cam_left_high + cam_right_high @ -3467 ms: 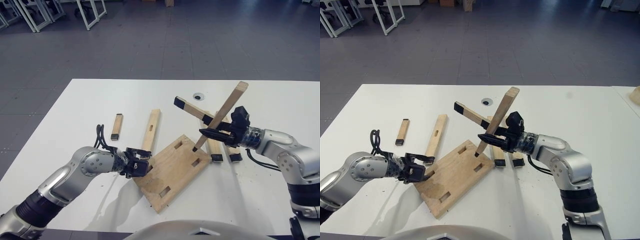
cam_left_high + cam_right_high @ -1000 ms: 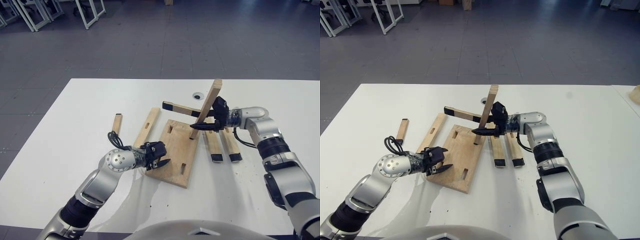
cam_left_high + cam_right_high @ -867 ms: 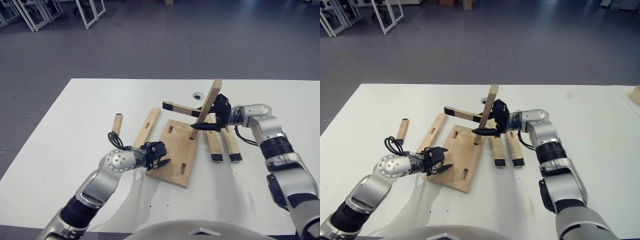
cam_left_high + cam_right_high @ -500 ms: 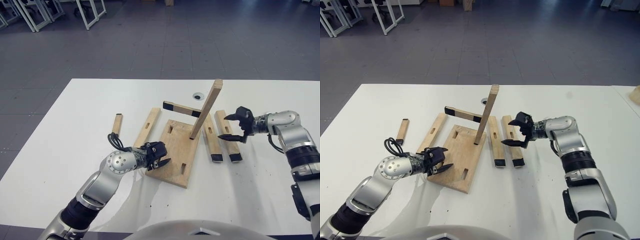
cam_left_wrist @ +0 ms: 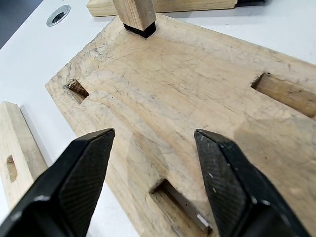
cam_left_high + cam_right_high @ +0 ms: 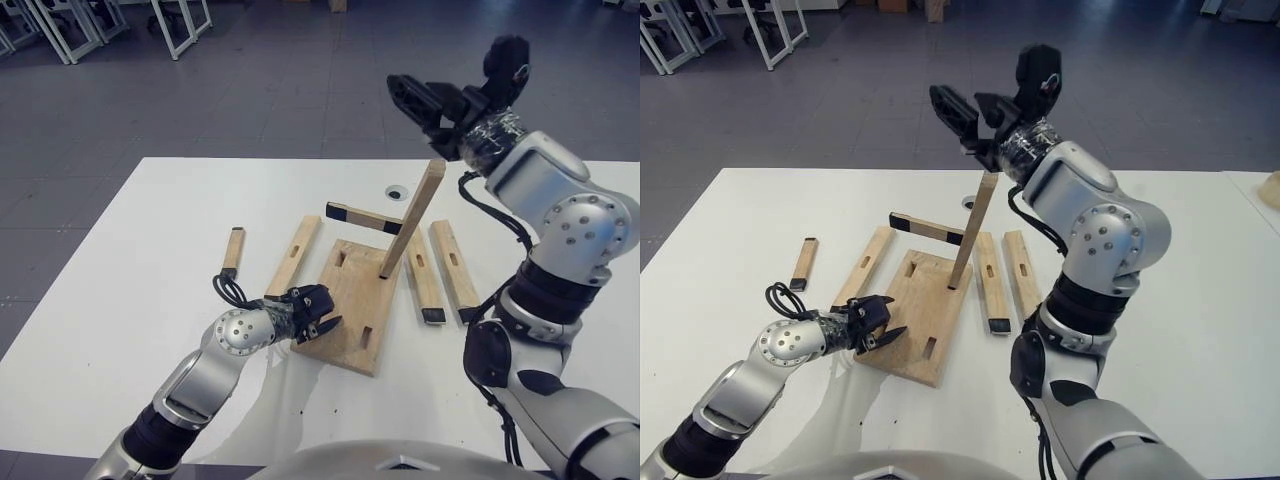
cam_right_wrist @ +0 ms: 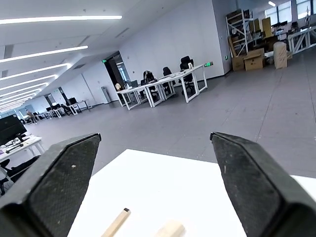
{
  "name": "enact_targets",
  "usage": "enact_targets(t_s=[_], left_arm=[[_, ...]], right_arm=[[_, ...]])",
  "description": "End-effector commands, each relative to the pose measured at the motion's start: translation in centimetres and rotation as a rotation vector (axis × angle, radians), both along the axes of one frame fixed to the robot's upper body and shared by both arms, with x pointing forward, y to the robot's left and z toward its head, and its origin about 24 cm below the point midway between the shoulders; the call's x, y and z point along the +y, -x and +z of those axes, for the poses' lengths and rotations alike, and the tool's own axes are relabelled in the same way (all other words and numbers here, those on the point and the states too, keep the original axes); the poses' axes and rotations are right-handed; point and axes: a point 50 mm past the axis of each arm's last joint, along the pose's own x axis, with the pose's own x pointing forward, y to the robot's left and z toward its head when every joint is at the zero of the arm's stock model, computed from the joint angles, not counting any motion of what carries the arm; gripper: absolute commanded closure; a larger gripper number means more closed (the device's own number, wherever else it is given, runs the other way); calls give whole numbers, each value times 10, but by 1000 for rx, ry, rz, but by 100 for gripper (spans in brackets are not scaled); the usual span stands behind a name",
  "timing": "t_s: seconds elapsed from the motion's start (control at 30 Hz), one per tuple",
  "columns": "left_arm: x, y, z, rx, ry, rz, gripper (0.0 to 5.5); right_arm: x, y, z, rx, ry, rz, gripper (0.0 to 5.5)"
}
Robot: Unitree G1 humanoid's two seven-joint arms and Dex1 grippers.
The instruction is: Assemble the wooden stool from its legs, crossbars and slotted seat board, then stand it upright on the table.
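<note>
One tool, the left tool, gapes open over the near-left edge of the slotted seat board, which lies flat on the worktop. A leg stands tilted in its far slot, with loose legs lying just beside the board. Raised beyond the standing leg's top, the right tool hangs open.

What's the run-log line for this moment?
left claw: open, at seat board edge | right claw: open, up off table | leg: tilted in board slot, unheld | loose pieces: beside board
</note>
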Motion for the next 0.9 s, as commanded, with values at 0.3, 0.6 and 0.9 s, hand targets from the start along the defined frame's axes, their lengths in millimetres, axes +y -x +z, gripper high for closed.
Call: enact_targets(t_s=[0.3,0.6,0.9], left_arm=[[17,11,-22,122,-92,68,249],[18,12,-24,125,-83,99,249],[16,-6,41,18,241,335,249]], right_arm=[[11,8,-79,241,85,-108,140],[-5,11,35,-163,-325,-186,140],[-81,108,-130,343,240,-503,68]])
